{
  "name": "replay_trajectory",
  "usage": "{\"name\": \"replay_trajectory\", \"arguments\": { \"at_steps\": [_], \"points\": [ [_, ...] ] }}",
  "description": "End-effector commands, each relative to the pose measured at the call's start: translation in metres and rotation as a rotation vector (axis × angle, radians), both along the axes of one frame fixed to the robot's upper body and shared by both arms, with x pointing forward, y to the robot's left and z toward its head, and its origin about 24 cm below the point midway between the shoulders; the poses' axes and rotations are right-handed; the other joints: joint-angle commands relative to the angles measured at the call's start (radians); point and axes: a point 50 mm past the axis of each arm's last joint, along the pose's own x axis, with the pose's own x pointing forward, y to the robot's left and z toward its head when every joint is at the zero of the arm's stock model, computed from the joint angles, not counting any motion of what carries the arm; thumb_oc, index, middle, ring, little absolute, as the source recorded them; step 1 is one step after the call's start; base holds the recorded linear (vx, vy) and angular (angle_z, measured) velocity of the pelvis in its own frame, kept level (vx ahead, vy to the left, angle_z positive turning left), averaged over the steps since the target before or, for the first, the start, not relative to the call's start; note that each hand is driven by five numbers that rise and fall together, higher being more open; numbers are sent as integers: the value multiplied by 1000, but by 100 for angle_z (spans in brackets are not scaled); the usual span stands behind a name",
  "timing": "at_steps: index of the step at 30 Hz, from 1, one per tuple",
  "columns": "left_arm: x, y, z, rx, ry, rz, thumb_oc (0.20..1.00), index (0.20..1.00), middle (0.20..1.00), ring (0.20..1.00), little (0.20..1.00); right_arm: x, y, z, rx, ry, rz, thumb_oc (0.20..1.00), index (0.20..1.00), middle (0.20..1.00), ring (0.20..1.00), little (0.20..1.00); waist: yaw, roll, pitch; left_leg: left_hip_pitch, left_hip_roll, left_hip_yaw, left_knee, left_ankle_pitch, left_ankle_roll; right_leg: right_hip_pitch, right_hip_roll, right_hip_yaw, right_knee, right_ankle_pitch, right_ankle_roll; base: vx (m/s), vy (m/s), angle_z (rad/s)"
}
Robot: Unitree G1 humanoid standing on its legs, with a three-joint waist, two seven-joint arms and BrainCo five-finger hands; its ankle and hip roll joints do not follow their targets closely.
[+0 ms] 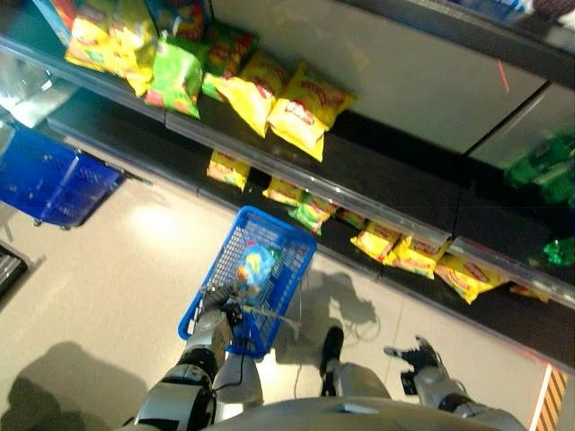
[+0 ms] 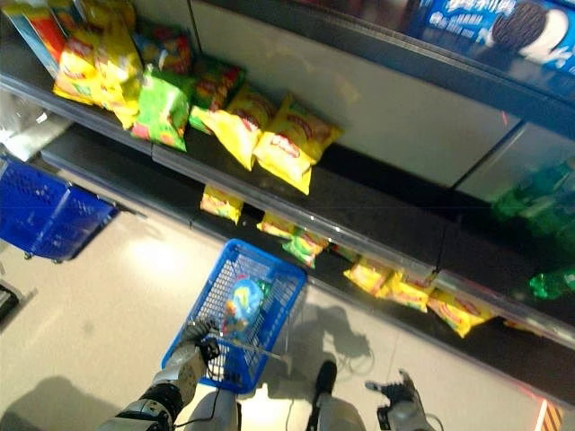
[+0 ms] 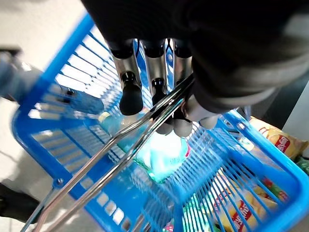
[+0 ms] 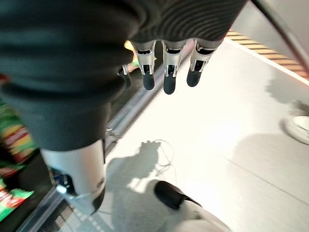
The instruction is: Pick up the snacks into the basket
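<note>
- Snacks on this job sit in two places: one light blue-green packet (image 1: 256,263) lies inside the blue basket (image 1: 286,235), and many more bags wait on the shelves beyond.
- Nearest, at 7 o'clock in the left eye view, the left hand (image 1: 218,306) hangs the basket by its metal handle (image 3: 145,130); its wrist view shows the dark-tipped fingers curled round the two wire bars, with the packet seen through them on the basket floor.
- At 5 o'clock the right hand (image 1: 415,356) hangs over the pale floor (image 1: 117,269), well apart from the basket; its own wrist view shows the fingers (image 4: 166,72) relaxed and only slightly bent, holding nothing.
- Past the basket's far rim, at 12 to 2 o'clock, a low shelf (image 1: 386,180) carries a row of yellow bags (image 1: 413,254) and one green bag (image 1: 312,213) close behind the rim.
- At 10 to 12 o'clock the upper shelf holds larger yellow chip bags (image 1: 305,108) and a green bag (image 1: 176,76).
- A second, darker blue basket (image 1: 54,184) sits on the floor at 9 o'clock, well apart.
- Through the basket's mesh wall, the left wrist view shows yellow bags (image 3: 241,208) from close by.
- At 1 o'clock the right eye view catches a blue biscuit box (image 2: 503,27) on the top ledge.
</note>
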Motion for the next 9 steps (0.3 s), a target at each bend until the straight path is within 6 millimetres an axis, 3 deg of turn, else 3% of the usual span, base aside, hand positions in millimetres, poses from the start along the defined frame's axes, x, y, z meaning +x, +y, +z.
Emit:
{"name": "replay_trajectory", "arguments": {
  "at_steps": [1, 6, 9],
  "points": [
    [-56, 40, -17, 268, 293, -279, 200, 200, 200, 200, 200, 20, -7, 5, -5, -4, -1, 1000, 1000, 1000, 1000, 1000, 8, 30, 10, 15, -96, 16, 5, -77, 69, -68, -10, 17, 56, 0, 49, 131, -8, -9],
    [-87, 40, -26, 196, 374, -205, 200, 200, 200, 200, 200, -9, 0, -3, 50, 74, -57, 1000, 1000, 1000, 1000, 1000, 9, 31, -61, 48, -89, 18, 4, -90, 64, -27, -7, 20, 52, -16, 48, 86, -10, -3],
    [-96, 40, -29, 159, 403, -183, 200, 200, 200, 200, 200, -11, 5, -4, 72, 84, -47, 1000, 1000, 1000, 1000, 1000, 9, 32, -87, 60, -88, 19, 4, -94, 63, -14, -6, 21, 50, -20, 48, 56, -3, 0]
  ]
}}
